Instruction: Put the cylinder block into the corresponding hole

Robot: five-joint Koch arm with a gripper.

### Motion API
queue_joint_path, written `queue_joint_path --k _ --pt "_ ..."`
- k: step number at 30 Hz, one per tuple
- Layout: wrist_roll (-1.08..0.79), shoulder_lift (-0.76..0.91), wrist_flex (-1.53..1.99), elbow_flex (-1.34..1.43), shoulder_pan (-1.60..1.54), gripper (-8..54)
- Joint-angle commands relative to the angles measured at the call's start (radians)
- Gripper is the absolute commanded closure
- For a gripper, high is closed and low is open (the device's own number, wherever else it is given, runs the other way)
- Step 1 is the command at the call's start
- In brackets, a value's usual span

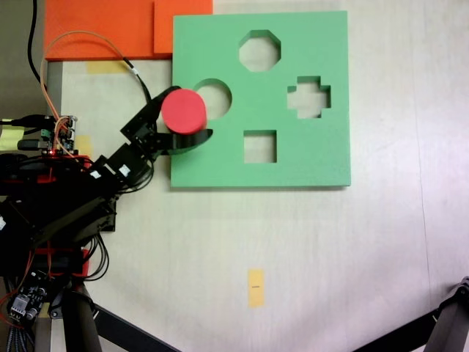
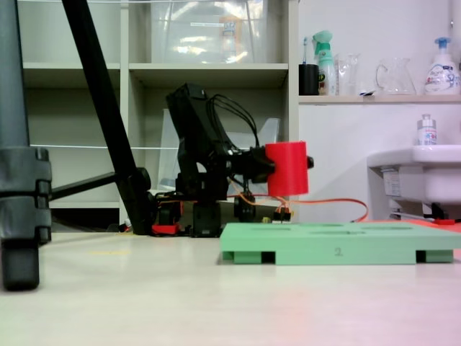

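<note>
The red cylinder block (image 1: pixel 183 110) (image 2: pixel 287 168) hangs upright in the air, held by my gripper (image 1: pixel 178 117) (image 2: pixel 288 167), which is shut on it. From above it covers the left edge of the round hole (image 1: pixel 217 98) in the green foam board (image 1: pixel 308 158) (image 2: pixel 338 245). In the low side view the block's bottom is clearly above the board's top face. The octagonal cut-out (image 1: pixel 259 50), cross cut-out (image 1: pixel 308 97) and square cut-out (image 1: pixel 259 147) lie further right on the board.
Orange foam sheets (image 1: pixel 110 29) lie at the top left beside the board. A yellow tape strip (image 1: pixel 255 287) marks the table. Tripod legs (image 2: pixel 21 180) stand at the left in the side view, and shelves and a sink (image 2: pixel 414 169) behind.
</note>
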Motion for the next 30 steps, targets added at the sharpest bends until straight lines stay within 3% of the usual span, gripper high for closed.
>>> queue_joint_path --k 1,13,30 --pt "-0.063 0.003 -0.037 -0.008 -0.002 23.6" --pt "-0.133 -0.497 -0.426 -0.133 -0.052 23.6" --pt "-0.133 -0.828 -0.652 -0.285 -0.078 23.5"
